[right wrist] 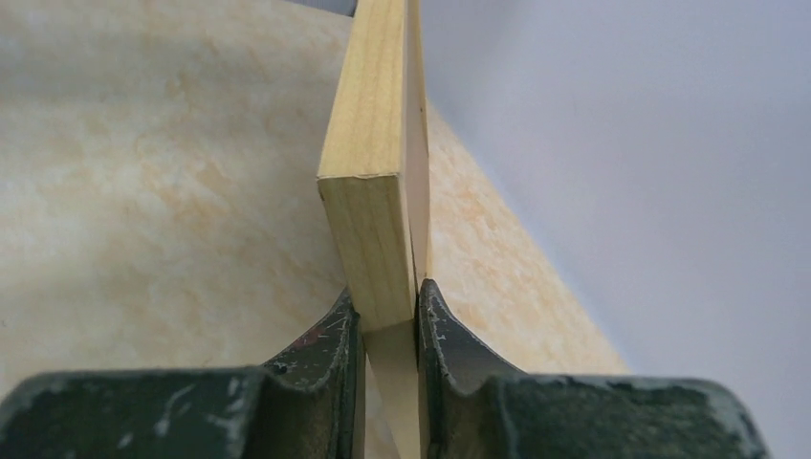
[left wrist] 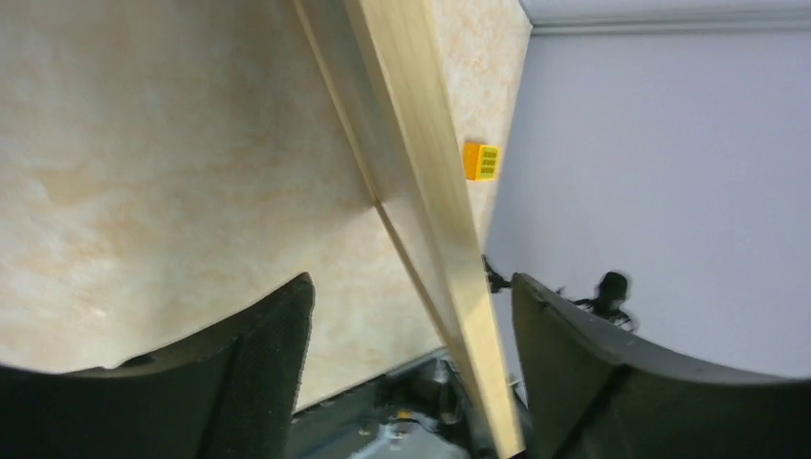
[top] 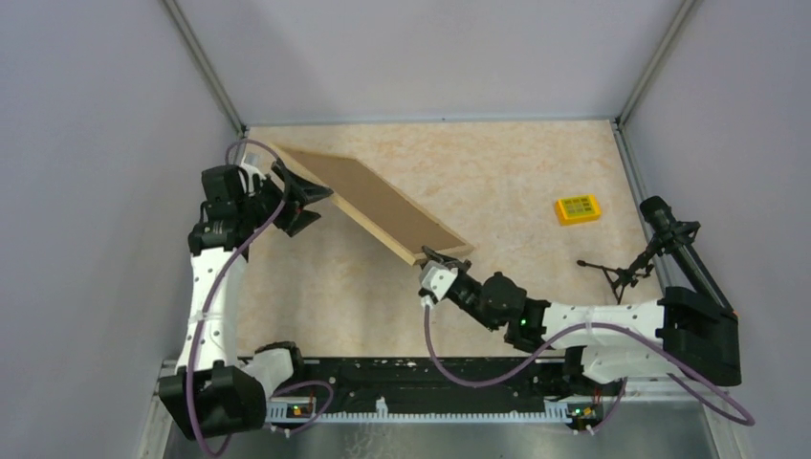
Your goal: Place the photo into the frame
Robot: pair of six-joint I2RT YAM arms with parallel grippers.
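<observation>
The two arms start at 6 o'clock, at the near edge of the surface (top: 516,163). The right arm reaches in from 4 o'clock to about the middle. Its end effector (top: 442,266) is clenched on the near corner of the frame (top: 368,201). In the right wrist view the two dark fingers (right wrist: 335,344) press on both sides of the pale wood (right wrist: 373,124), and the end effector (right wrist: 390,316) grips it tight.

The frame runs from the middle out toward 10 o'clock. It is tilted, with its brown back facing up and a thin strip of light wood showing along its near long side. I cannot tell if its low edge touches the surface.

The left arm goes up the 9 o'clock side. Its end effector (top: 311,203) is at the far end of the frame, and it is released. In the left wrist view its fingers (left wrist: 277,344) are spread wide. The wood edge of the frame (left wrist: 421,143) passes between them, closer to one finger, and they do not squeeze it.

A small yellow block (top: 578,208) lies flat on the surface toward 2 o'clock, well apart from the frame. A black stand (top: 622,273) sits at 3 o'clock, by the grey wall (top: 727,115).
</observation>
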